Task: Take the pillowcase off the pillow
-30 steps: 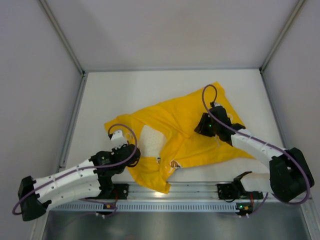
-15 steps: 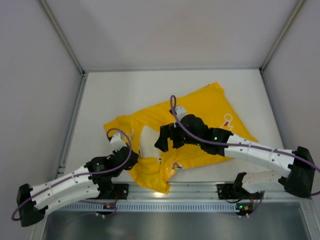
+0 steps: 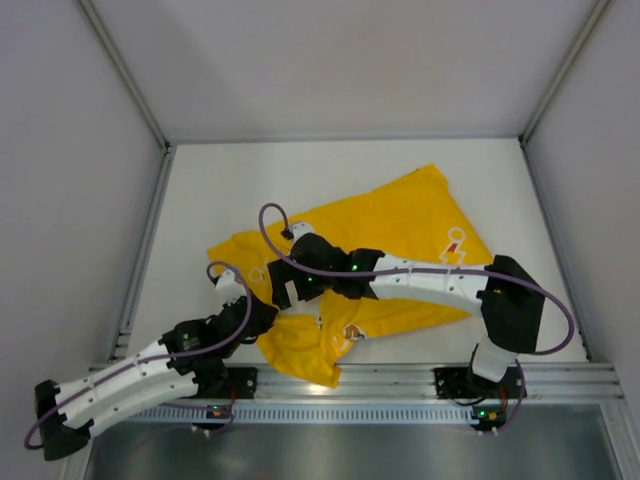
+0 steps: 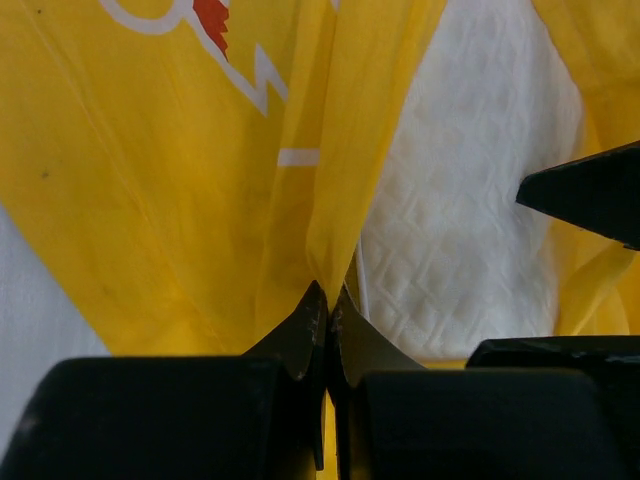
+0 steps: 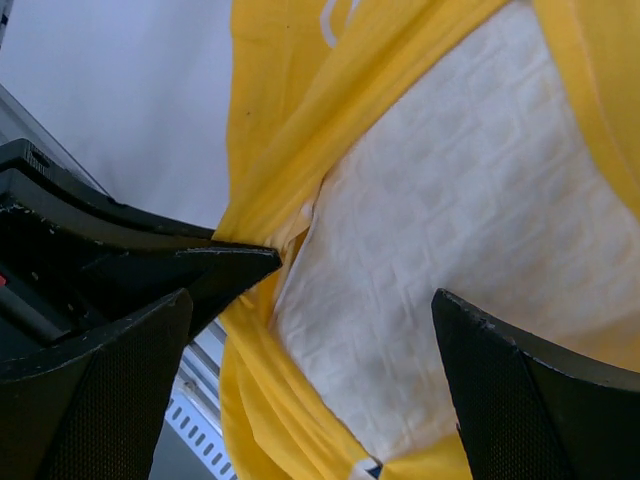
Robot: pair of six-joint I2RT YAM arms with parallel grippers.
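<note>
Top view: the pillowcase point(image 3: 400, 215), yellow w/ white outline prints, lies crumpled across the centre of the table point(image 3: 220, 185). It runs from mid-left to the R side, its near fold reaching close to the metal rail point(image 3: 400, 378) at the table's front edge. The pillow point(image 4: 470, 190), cream w/ a dimpled quilted surface, sits inside the case. Only a patch shows through the opening, seen in both wrist views w/ yellow cloth bordering it on each side. L hand point(image 4: 326, 300): jaws fully closed, tips pinching a narrow upright fold of the pillowcase at the edge of the opening, just beside the exposed pillow; in the top view it sits at the case's near-left part. R hand point(image 5: 310, 310): jaws spread wide, holding nothing, poised over the exposed pillow patch w/ one finger to either side; whether it touches the cushion cannot be told. The two hands are close together: in the R wrist view the L hand's tip lies just beside one R-hand finger. The R arm point(image 3: 430, 280) stretches leftward across the pillowcase from its base at bottom R; the L arm point(image 3: 130, 370) angles up from bottom L. A purple cable point(image 3: 270, 225) loops above the R wrist.
</note>
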